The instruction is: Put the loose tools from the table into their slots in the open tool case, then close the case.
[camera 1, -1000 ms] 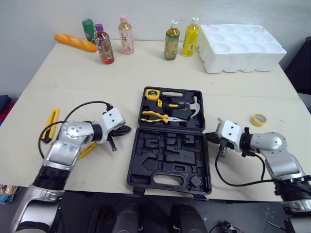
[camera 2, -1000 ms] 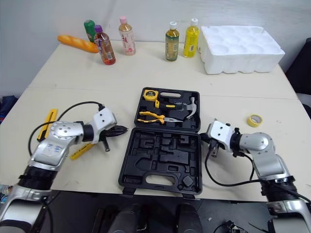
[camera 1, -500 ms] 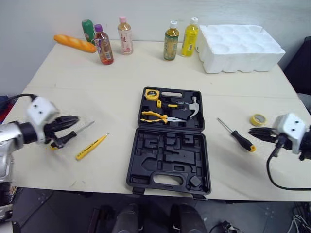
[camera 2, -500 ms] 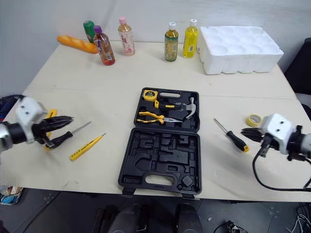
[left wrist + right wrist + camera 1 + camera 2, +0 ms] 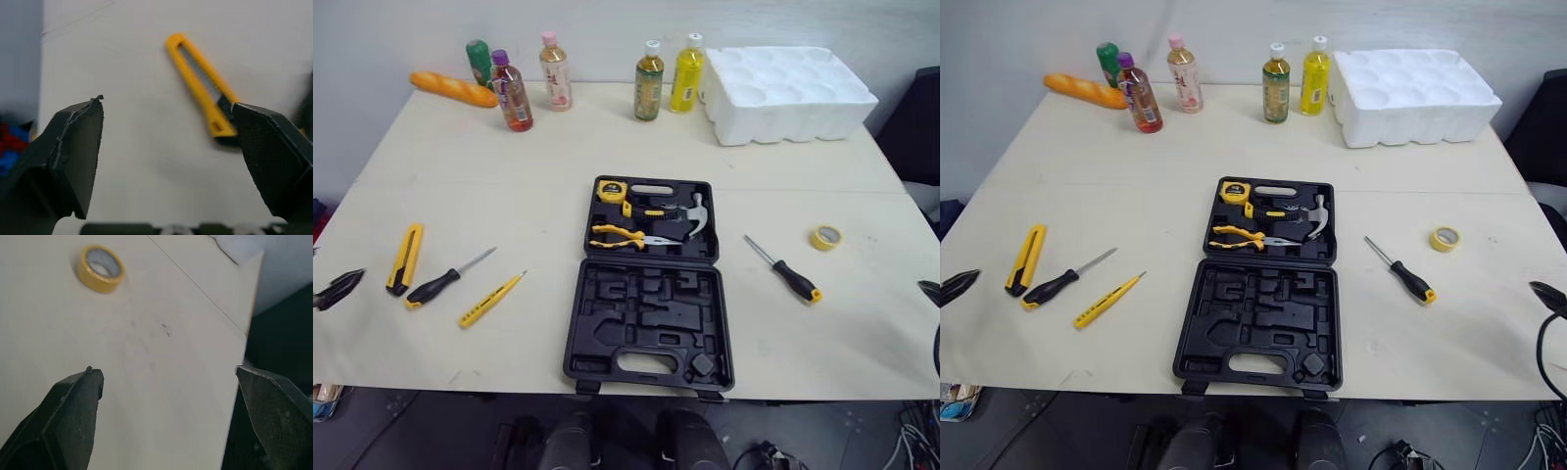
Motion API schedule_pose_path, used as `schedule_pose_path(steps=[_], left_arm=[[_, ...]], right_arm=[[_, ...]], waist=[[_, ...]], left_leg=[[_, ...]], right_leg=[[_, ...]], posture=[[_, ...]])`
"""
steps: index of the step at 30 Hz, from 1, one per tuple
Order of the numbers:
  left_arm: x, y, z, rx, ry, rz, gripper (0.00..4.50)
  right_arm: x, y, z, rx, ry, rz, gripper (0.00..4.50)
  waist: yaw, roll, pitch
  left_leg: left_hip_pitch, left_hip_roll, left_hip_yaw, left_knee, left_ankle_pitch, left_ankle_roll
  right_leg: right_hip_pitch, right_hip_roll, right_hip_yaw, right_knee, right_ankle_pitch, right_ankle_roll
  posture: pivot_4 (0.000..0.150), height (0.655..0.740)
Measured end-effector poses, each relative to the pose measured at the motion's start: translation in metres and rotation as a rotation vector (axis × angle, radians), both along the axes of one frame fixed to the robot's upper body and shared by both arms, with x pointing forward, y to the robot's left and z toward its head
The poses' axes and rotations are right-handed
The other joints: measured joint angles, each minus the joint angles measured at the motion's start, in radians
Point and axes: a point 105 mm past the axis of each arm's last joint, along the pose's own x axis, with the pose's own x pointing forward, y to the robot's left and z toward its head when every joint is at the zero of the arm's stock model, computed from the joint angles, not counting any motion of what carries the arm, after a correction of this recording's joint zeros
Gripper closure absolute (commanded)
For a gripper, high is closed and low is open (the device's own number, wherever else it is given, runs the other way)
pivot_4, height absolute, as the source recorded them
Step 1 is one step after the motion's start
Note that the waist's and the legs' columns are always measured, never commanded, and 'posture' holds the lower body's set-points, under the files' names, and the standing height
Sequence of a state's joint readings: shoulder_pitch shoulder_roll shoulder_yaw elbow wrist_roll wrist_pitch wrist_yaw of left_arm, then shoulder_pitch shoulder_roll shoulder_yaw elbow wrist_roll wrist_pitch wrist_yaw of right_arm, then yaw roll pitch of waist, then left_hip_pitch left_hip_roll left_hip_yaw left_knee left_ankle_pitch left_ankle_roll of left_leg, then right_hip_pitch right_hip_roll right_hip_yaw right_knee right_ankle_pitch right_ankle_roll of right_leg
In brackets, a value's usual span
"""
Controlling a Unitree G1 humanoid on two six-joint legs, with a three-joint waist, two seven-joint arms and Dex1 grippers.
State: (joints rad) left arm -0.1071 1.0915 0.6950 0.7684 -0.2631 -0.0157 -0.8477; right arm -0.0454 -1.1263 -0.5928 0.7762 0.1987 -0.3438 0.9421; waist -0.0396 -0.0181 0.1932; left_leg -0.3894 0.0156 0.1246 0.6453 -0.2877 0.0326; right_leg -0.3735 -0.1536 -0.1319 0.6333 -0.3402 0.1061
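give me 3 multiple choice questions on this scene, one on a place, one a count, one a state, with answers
1. Where is the yellow tape roll relative to the tool case? A) left of it B) right of it C) inside it
2. How many bottles stand at the far side of the table? A) five B) three C) seven
3. The tool case is: A) shut B) upside down C) open

Answers: 1 B, it lies on the table past the case's right edge; 2 A, five caps show in a row; 3 C, both halves lie flat, insides showing.
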Motion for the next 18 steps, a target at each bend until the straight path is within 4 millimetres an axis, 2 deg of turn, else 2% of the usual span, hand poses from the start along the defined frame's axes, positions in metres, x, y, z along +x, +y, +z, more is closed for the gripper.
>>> schedule_pose_path(steps=[4,6,11,18], left_arm=[[-0.021,0.030,-0.009,-0.016,-0.016,0.173,0.05],[-0.027,0.037,-0.014,-0.024,-0.016,0.223,0.05],[-0.032,0.040,-0.019,-0.026,-0.013,0.244,0.05],[-0.030,0.039,-0.015,-0.018,-0.031,0.229,0.05]], right_arm=[[-0.013,-0.015,-0.010,-0.033,0.009,-0.095,0.00],[-0.018,-0.021,-0.009,-0.039,-0.007,-0.139,0.00],[-0.027,-0.026,-0.013,-0.040,-0.006,-0.169,0.00],[-0.019,-0.013,-0.014,-0.023,-0.023,-0.116,0.00]], waist=[[-0.010,0.000,0.000],[-0.013,0.000,0.000],[-0.013,0.000,0.000],[-0.015,0.000,0.000]], left_leg=[[0.001,0.000,0.000,0.000,-0.001,0.000],[0.001,0.000,0.000,0.000,-0.001,0.000],[0.001,0.000,0.000,0.000,-0.002,-0.001],[0.002,0.000,0.001,0.000,-0.002,-0.001]], right_leg=[[0.000,-0.001,0.001,0.002,0.000,0.000],[0.000,-0.002,0.002,0.002,0.000,0.000],[0.000,-0.002,0.002,0.002,0.000,0.000],[0.000,-0.002,0.002,0.003,0.000,0.000]], posture=[[0.150,0.7400],[0.150,0.7400],[0.150,0.7400],[0.150,0.7400]])
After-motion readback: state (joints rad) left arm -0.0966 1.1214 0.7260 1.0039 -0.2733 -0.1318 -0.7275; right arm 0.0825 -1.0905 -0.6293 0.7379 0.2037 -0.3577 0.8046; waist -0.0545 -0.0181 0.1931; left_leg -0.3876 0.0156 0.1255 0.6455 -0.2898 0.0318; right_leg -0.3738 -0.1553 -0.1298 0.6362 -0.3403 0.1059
